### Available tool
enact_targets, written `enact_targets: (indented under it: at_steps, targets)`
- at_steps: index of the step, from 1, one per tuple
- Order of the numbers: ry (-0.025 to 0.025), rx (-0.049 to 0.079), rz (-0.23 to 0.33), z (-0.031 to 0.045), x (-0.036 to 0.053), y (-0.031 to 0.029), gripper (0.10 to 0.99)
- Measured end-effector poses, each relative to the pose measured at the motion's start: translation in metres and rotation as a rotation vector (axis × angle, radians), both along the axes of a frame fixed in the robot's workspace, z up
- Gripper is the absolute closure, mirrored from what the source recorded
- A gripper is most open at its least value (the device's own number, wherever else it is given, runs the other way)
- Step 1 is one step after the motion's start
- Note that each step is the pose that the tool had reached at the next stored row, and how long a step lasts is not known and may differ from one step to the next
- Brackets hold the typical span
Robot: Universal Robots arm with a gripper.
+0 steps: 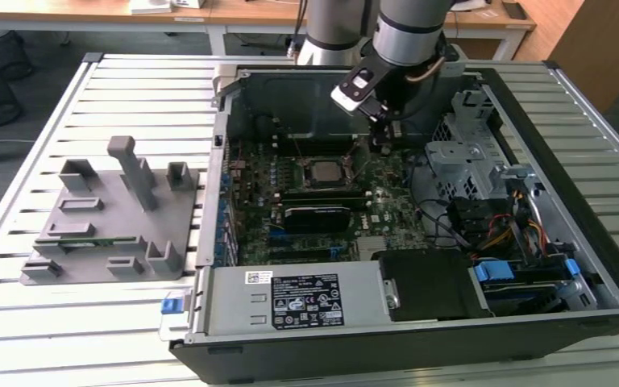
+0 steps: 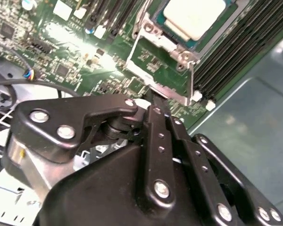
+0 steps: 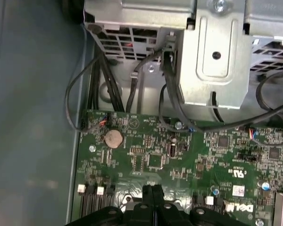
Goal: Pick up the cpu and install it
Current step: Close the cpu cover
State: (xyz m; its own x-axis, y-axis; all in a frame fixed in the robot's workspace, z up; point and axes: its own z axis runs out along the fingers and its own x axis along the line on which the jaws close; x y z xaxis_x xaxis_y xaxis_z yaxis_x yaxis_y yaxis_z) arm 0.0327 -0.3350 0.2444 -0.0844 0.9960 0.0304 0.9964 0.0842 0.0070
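The cpu, a small square chip with a silver top, lies flat in the socket on the green motherboard inside the open computer case. In the second wrist view the cpu sits inside the socket's metal frame. My gripper hangs just above the board, a short way to the exterior view's right of the socket. Its black fingers are pressed together with nothing between them. In the first wrist view the gripper points at the board near a coin cell.
A grey plastic fixture with upright posts stands on the slatted table at the exterior view's left. Inside the case are a black block, a power supply, a metal drive cage and loose cables.
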Motion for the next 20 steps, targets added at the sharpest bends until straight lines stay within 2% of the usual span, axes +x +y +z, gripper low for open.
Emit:
enact_targets:
  at_steps: [13, 20]
  targets:
    - [0.0000, 0.000, 0.000, -0.0022, -0.0164, 0.0000, 0.973]
    - [0.0001, 0.000, 0.000, -0.0063, -0.0244, 0.0000, 0.973]
